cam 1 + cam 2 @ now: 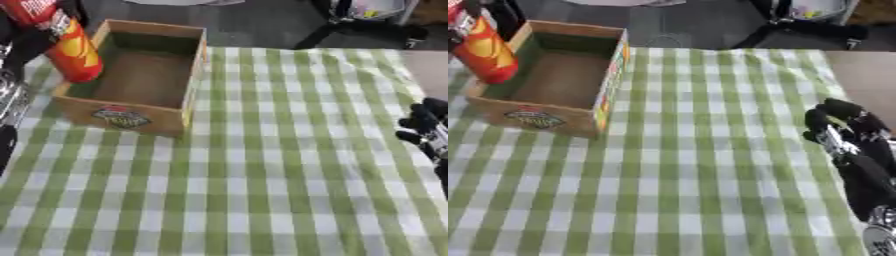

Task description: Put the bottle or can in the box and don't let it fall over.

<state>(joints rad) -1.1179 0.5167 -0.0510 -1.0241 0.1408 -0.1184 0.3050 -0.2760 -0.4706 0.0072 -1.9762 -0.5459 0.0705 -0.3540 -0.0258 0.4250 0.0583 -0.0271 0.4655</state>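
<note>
Two hands show. The left hand (19, 42) comes in at the upper left corner, dark and mostly hidden behind the can (66, 42) it carries; its fingers appear to wrap the can's upper part, though the hold itself is hard to make out. The can is a tall red and orange-yellow tube, tilted a little with its top leaning toward the far left, and its rounded lower end hangs over the left wall of the box (140, 117). Whether that end touches the wall or floats just above it cannot be told.

The box is an open cardboard tray with a brown floor and a printed label on its near side, lying just to the right of the left hand on the green and white checked cloth (262, 175) that covers the surface. Nothing lies inside it.

The right hand (846, 132) rests well apart from the box, at the right edge, with its black fingers relaxed and pointing left, holding nothing.
</note>
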